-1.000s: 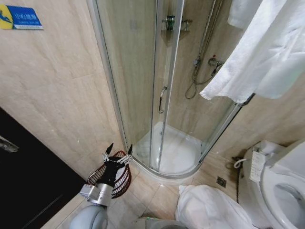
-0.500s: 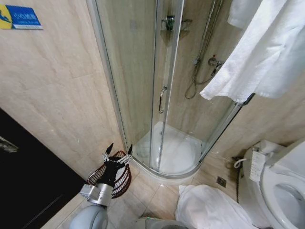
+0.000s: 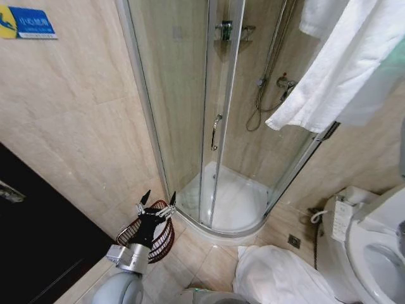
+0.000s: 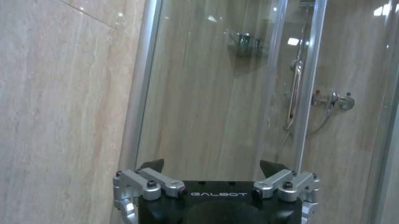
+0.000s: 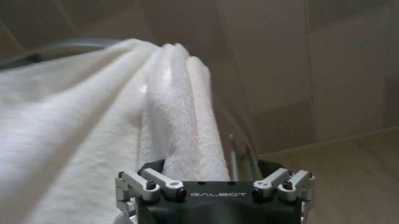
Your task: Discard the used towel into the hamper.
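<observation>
The big white towel (image 3: 342, 69) hanging at the top right has shifted a little since a second ago, and its lower edge now sits a bit differently; the left arm and the basket have not moved. The job has hardly begun. The towel hangs high up on the right, over its rail, far from the hamper (image 3: 166, 244). The hamper stands on the floor at the near left, beside the shower's curved step, and something white can be seen in it. The right gripper (image 5: 212, 164) is up at the towel, its jaws spread apart with a thick fold of the cloth lying between them, not squeezed yet, I think. The left gripper (image 3: 159, 196) hovers over the hamper with its jaws wide open and nothing in them. What is left: grab the towel, pull it off, carry it across and drop it in. The room is a small bathroom with shiny beige tile walls and floor. The glass shower cabin (image 3: 190, 95) fills the middle. A toilet (image 3: 373, 253) is at the near right, a heap of white cloth (image 3: 278, 275) lies on the floor beside it, and a small blue sign (image 3: 28, 23) is at the top left.
</observation>
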{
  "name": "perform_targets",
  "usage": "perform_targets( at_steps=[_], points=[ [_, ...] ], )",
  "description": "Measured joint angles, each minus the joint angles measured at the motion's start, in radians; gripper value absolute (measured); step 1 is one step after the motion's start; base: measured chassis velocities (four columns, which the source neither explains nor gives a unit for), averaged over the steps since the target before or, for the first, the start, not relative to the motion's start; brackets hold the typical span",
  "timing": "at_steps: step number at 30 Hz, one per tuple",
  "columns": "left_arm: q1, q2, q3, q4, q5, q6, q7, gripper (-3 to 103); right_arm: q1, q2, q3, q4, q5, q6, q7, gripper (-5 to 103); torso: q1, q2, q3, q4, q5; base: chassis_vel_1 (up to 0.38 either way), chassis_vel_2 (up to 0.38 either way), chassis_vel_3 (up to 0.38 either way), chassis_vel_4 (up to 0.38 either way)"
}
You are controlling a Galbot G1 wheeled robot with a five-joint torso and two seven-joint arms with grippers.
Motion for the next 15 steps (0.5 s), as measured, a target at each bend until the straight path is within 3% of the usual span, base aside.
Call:
perform_targets(
  at_steps=[5,7,11,15],
  points=[
    [0.000,0.000,0.000,0.000,0.000,0.000,0.000,100,0.018,-0.008,-0.020,-0.023,0.115,-0.009,-0.047,100,0.000,0.000,0.000,-0.0001,0.0000,0.000,0.000,0.000,0.000],
    [0.000,0.000,0.000,0.000,0.000,0.000,0.000,100,0.021,0.003,-0.051,-0.005,0.235,-0.025,-0.055,100,0.000,0.000,0.000,0.0005,0.0000,0.000,0.000,0.000,0.000],
    [0.000,0.000,0.000,0.000,0.000,0.000,0.000,100,0.023,0.028,-0.086,0.060,0.346,-0.048,-0.048,100,0.000,0.000,0.000,0.0006,-0.0005,0.000,0.000,0.000,0.000],
    [0.000,0.000,0.000,0.000,0.000,0.000,0.000,100,0.045,0.049,-0.130,0.105,0.389,-0.053,-0.047,99,0.000,0.000,0.000,0.0004,-0.0004,0.000,0.000,0.000,0.000]
  ],
)
